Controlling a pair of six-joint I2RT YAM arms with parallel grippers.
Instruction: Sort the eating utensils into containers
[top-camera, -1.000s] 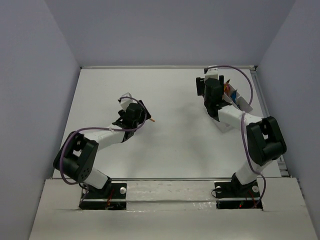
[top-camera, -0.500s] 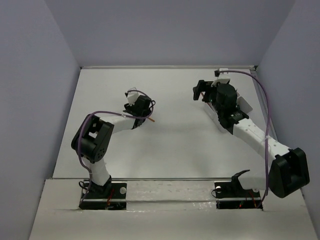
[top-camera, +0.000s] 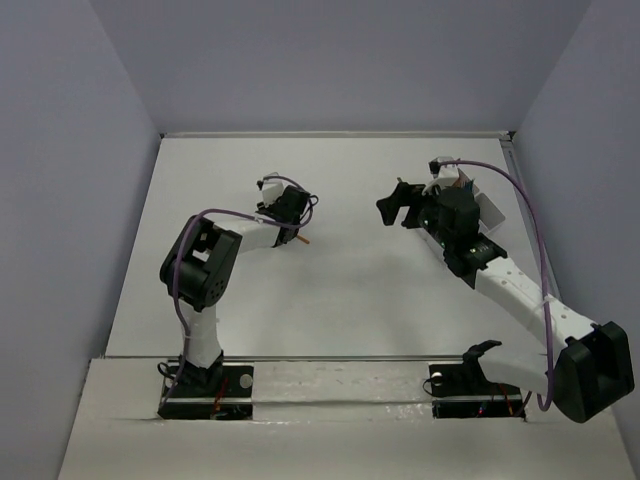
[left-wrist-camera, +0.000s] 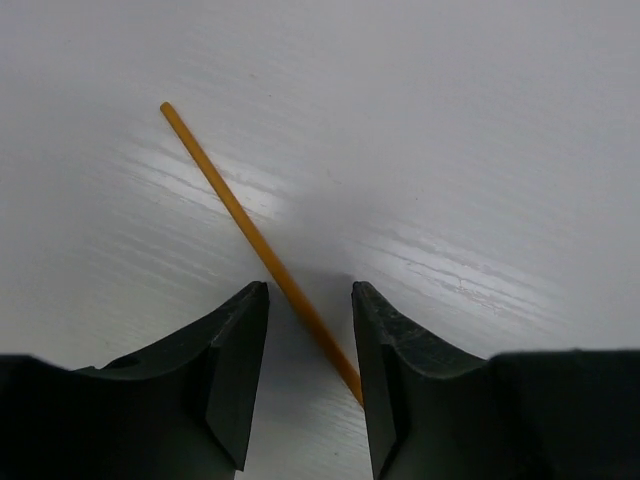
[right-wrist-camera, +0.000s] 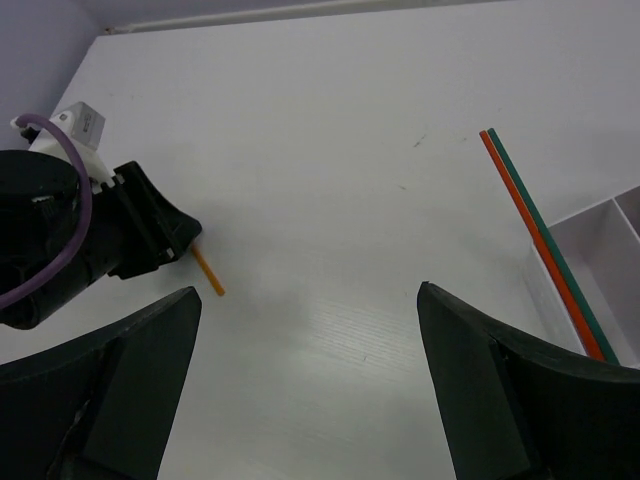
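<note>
The orange utensil (left-wrist-camera: 240, 220) lies flat on the surface (top-camera: 350, 290), left of the middle and somewhat nearer the far edge. The left hand (left-wrist-camera: 310, 335) sits low over it with its fingers spread, one on each side, neither clearly touching it. The utensil runs slantwise through the gap, not square across it, so I judge that closing could swivel it or squeeze it out. Being so thin and flat, it may also slip under the tips, or the tips may scrape the surface. The right hand (right-wrist-camera: 308, 300) hovers spread and empty near the box (right-wrist-camera: 600, 235) by the far right corner, where a red stick (right-wrist-camera: 530, 240) and a green stick (right-wrist-camera: 548, 238) poke out past its wall. No brand, label or writing can be read.
</note>
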